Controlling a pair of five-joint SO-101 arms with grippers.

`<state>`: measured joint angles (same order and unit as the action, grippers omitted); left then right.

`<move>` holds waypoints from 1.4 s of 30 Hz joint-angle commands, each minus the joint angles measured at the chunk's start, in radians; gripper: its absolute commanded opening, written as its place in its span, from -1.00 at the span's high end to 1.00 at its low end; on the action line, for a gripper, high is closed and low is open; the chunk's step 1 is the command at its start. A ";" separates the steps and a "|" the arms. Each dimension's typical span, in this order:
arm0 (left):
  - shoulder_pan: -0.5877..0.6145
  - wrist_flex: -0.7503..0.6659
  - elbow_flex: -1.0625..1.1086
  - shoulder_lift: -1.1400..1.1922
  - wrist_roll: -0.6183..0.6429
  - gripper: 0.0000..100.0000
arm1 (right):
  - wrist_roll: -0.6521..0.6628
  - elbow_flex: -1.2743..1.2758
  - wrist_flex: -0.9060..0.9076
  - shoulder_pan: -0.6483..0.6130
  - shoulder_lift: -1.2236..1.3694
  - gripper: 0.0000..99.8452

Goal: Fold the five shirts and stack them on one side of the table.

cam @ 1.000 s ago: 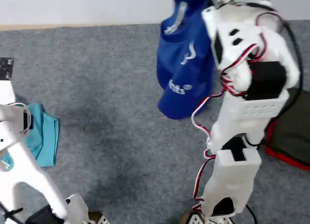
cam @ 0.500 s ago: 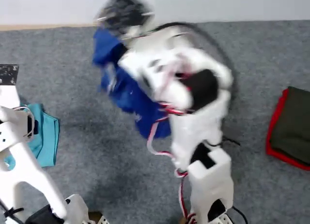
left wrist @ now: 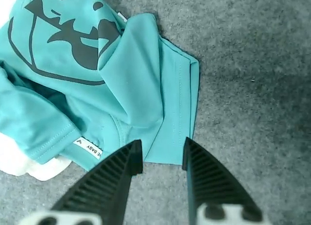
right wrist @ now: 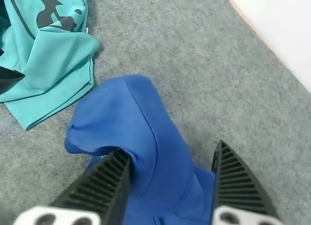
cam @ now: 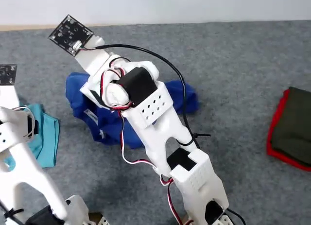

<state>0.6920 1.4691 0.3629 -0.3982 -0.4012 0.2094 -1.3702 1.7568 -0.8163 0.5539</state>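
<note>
A crumpled blue shirt point(cam: 109, 123) lies on the grey table left of centre, partly under my right arm. In the right wrist view my right gripper point(right wrist: 171, 152) is open and low over it, with a raised fold of the blue shirt point(right wrist: 141, 132) between the spread fingers. A teal shirt point(cam: 46, 132) with a dark print lies at the left edge, rumpled. My left gripper point(left wrist: 161, 145) hangs open just above the hem of the teal shirt point(left wrist: 126, 89), holding nothing. A folded dark shirt stacked on a folded red one point(cam: 291, 125) sits at the right edge.
The right arm point(cam: 160, 132) stretches from the near edge diagonally to the back left, covering part of the blue shirt. A pale wall edge point(cam: 155, 6) bounds the table at the back. Bare grey cloth point(cam: 233, 64) lies between the blue shirt and the dark one.
My right arm swung from the back right to the left with the blue shirt hanging from it and lowered it; the shirt now lies on the table. The left arm kept still.
</note>
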 commanded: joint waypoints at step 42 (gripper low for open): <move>-0.172 -0.015 -0.005 -0.028 0.009 0.73 | 0.133 1.263 0.036 0.122 -0.670 0.73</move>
<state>0.5294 1.4691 0.3629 -0.3982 -0.3997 0.3337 -0.0614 1.7568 -0.7396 0.0092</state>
